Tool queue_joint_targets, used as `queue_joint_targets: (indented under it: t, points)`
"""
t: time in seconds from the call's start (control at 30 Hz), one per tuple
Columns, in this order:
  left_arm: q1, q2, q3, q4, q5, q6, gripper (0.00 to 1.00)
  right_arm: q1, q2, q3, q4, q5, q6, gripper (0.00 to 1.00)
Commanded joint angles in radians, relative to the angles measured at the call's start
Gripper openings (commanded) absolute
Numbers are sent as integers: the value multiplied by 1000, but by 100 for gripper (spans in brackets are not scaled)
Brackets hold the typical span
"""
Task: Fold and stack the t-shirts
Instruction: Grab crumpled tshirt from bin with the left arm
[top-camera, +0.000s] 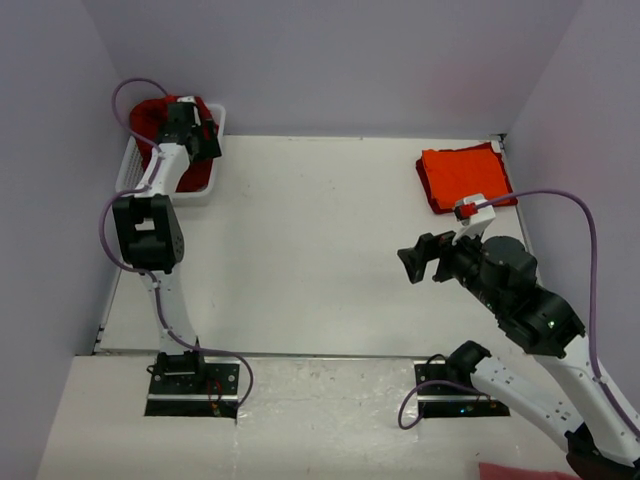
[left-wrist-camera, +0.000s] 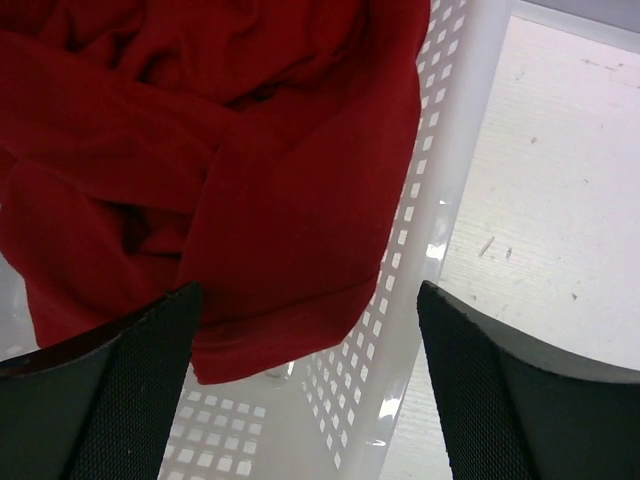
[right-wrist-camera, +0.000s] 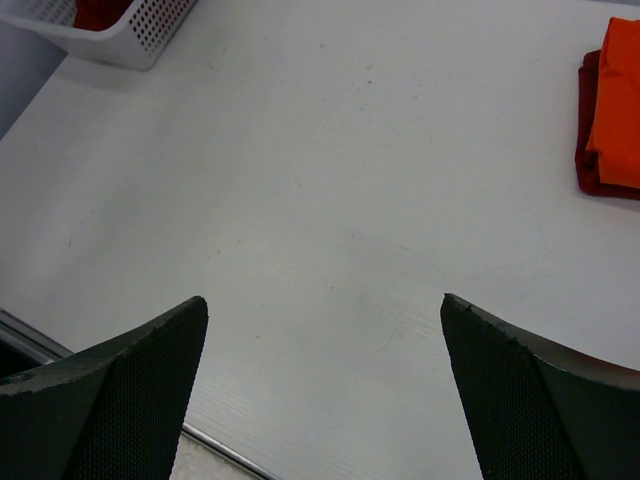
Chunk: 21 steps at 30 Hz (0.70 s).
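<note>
From the top external view, you are seeing the white mesh basket (top-camera: 195, 185) sitting at the far left corner of the counter (top-camera: 300, 250), with the crimson t-shirt (top-camera: 150, 112) bunching up inside it. The left arm (top-camera: 165, 170) is reaching over the basket and hiding much of it, and the left jaws are hanging spread above the cloth, gripping nothing. At the far right the orange t-shirt (top-camera: 465, 172) is lying folded, with a darker red layer (top-camera: 428, 190) peeking out beneath it, and the right jaws are hovering wide apart over bare counter, near that stack but clear of it. Through the left wrist view, you are looking down at the crimson t-shirt (left-wrist-camera: 200, 150) crumpling against the wall of the basket (left-wrist-camera: 430, 200), its lower edge drooping between the two fingers (left-wrist-camera: 130, 400). Through the right wrist view, open counter (right-wrist-camera: 350, 200) is lying between the fingers (right-wrist-camera: 120, 400), the basket (right-wrist-camera: 140, 35) is showing at the upper left holding the crimson t-shirt (right-wrist-camera: 100, 12), and the orange t-shirt (right-wrist-camera: 620, 100) is resting on the darker red layer (right-wrist-camera: 585, 150) at the right edge.
</note>
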Motion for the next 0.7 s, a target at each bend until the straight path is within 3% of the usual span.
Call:
queue_joint_targets:
  t: [0.0, 0.4, 0.47, 0.5, 0.67]
  points:
    - [10, 21, 24, 21, -74, 42, 89, 4, 5, -6, -8, -1, -14, 99]
    - [12, 95, 31, 29, -138, 67, 90, 4, 18, -16, -4, 23, 4, 99]
    - [14, 113, 33, 28, -126, 61, 85, 4, 22, -15, -4, 26, 4, 99]
    - [17, 118, 31, 34, -111, 58, 71, 4, 26, -15, -5, 28, 4, 99]
    - [27, 129, 44, 70, -28, 53, 24, 4, 31, -27, -8, 31, 10, 99]
